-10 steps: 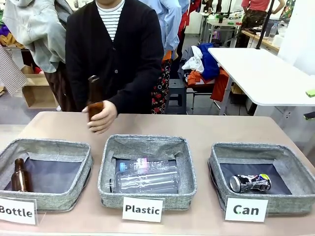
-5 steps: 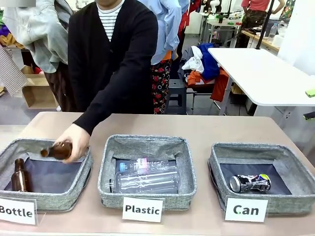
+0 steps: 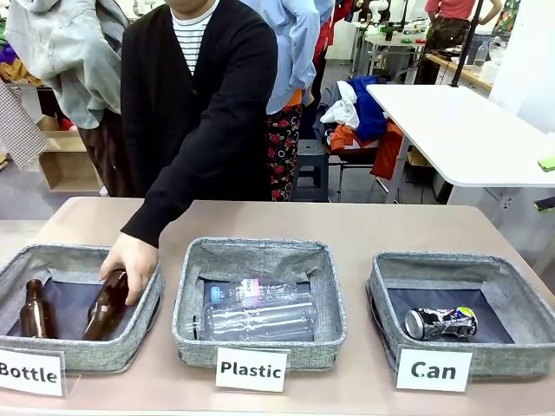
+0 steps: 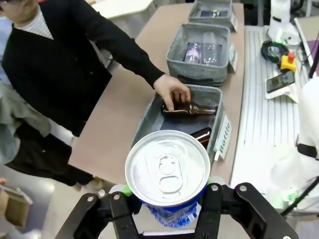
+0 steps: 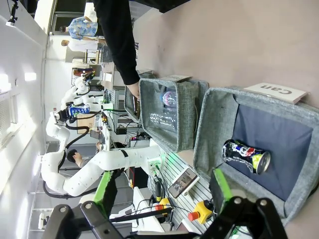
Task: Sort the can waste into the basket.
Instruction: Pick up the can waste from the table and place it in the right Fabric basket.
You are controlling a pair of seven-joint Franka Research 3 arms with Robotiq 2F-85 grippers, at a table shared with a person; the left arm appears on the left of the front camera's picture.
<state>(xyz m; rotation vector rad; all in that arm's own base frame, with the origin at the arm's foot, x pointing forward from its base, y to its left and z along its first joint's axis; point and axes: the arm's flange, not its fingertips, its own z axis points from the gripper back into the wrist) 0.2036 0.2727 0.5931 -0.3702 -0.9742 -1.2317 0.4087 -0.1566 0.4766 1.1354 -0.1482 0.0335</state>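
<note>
In the left wrist view my left gripper [image 4: 167,211] is shut on the blue and white can [image 4: 167,172], held upright with its silver lid facing the camera, high above the table's end near the "Bottle" basket. The crushed silver can [image 3: 440,322] with dark print lies on its side inside the grey "Can" basket [image 3: 499,357] at the table's right. In the right wrist view that basket [image 5: 215,117] and crushed can [image 5: 246,155] lie just ahead of my right gripper [image 5: 164,191], which is open with nothing between its green pads.
The "Plastic" basket [image 3: 325,299] in the middle holds clear bottles. The "Bottle" basket [image 3: 149,305] at the left holds two brown bottles, and a person's hand [image 3: 130,260] rests on one brown bottle [image 3: 106,305]. White label cards stand along the near edge.
The person's hand has carried a brown bottle from above the table down into the "Bottle" basket, beside the other bottle. The crushed can has not moved.
</note>
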